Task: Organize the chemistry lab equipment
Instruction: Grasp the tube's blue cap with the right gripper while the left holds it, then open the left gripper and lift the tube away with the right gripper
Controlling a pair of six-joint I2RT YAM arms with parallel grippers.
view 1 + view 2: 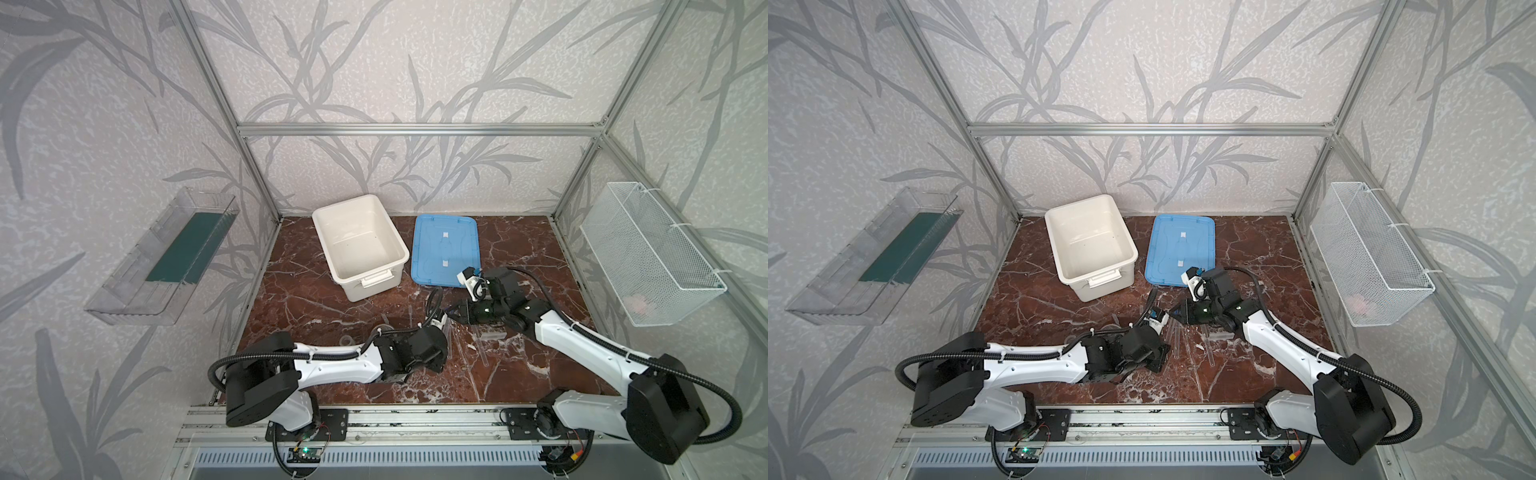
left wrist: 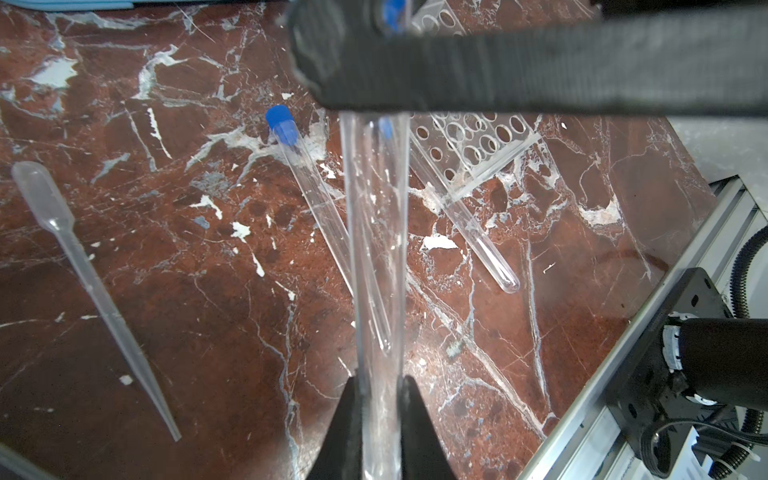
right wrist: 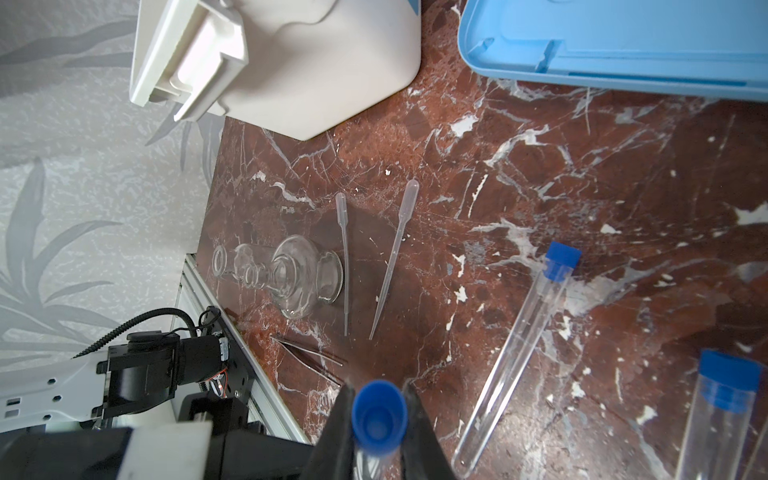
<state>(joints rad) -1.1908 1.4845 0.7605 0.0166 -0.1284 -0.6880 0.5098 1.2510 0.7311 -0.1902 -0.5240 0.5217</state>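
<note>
My left gripper (image 2: 379, 380) is shut on the body of a clear test tube (image 2: 376, 249), which runs from its jaws up to my right gripper (image 1: 451, 311). In the right wrist view my right gripper (image 3: 378, 386) is shut on that tube's blue cap (image 3: 379, 415). Under the held tube, two capped tubes (image 2: 316, 195) (image 2: 469, 224) lie on the marble beside the clear many-holed rack (image 2: 469, 145). Two small glass vessels (image 3: 307, 274) (image 3: 245, 266) lie near the table's left edge, with two thin clear pipettes (image 3: 343, 257) (image 3: 395, 249) beside them.
The white tub (image 1: 361, 245) stands at the back, with the flat blue lid (image 1: 446, 249) to its right. Metal tweezers (image 3: 307, 353) lie near the front rail. A clear shelf (image 1: 166, 257) and a wire basket (image 1: 652, 253) hang on the side walls.
</note>
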